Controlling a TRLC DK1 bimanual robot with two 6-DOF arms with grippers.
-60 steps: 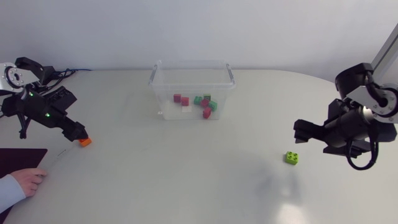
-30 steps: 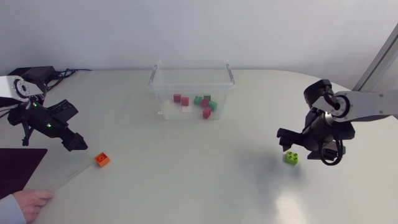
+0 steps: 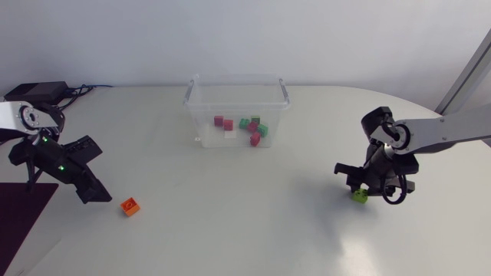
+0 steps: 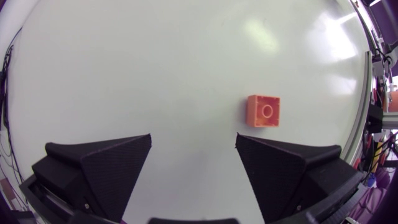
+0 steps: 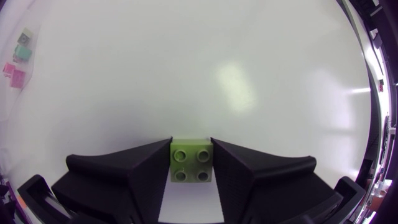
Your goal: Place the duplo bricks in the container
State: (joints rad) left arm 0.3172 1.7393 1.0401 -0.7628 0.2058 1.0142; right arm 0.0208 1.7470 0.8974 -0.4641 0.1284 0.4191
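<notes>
A lime-green duplo brick [image 5: 191, 163] sits on the table between the fingers of my right gripper [image 5: 190, 163], which is shut on it; from above the same green brick [image 3: 359, 195] shows under the right gripper [image 3: 357, 185]. An orange brick [image 3: 130, 206] lies upside down at the front left, and in the left wrist view the orange brick [image 4: 263, 110] is just ahead of one finger. My left gripper [image 4: 193, 149] is open, with nothing between its fingers, and the left gripper [image 3: 96, 192] sits to the left of that brick. The clear container [image 3: 236, 89] at the back centre holds several red, pink and green bricks.
A dark mat [image 3: 21, 211] lies at the front left edge of the table. The container's bricks [image 5: 18, 62] show far off in the right wrist view.
My right gripper came down over the green brick and shut on it. The orange brick now lies nearer the front. The hand at the front left withdrew.
</notes>
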